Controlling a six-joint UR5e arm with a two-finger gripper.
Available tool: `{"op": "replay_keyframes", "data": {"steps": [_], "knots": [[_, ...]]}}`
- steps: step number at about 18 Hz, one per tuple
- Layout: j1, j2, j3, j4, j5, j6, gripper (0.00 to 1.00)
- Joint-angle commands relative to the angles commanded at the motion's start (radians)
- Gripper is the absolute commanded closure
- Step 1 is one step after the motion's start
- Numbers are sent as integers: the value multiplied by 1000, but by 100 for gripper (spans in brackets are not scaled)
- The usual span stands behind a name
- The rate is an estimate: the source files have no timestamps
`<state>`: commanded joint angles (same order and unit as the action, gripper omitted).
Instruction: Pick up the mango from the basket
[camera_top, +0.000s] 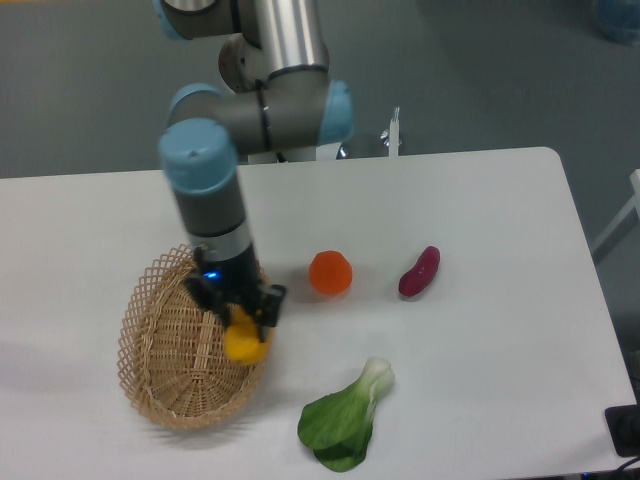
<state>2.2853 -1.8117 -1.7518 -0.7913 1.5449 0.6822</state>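
Observation:
The yellow-orange mango (244, 342) hangs in my gripper (242, 322), whose black fingers are shut on its upper part. It is lifted clear of the basket floor and sits over the right rim of the tan wicker basket (165, 360). The basket lies at the table's front left with nothing else showing inside it. My arm comes down from the upper left and hides part of the basket's far rim.
A round orange (330, 273) lies just right of the gripper, and a dark red-purple vegetable (419, 271) farther right. A green leafy bok choy (344, 420) lies near the front edge, right of the basket.

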Motion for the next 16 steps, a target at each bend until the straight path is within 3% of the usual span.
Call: {"op": "replay_keyframes", "data": {"steps": [8, 16], "knots": [[172, 25, 5, -97, -57, 282, 48], [183, 25, 12, -106, -57, 310, 48]]}}
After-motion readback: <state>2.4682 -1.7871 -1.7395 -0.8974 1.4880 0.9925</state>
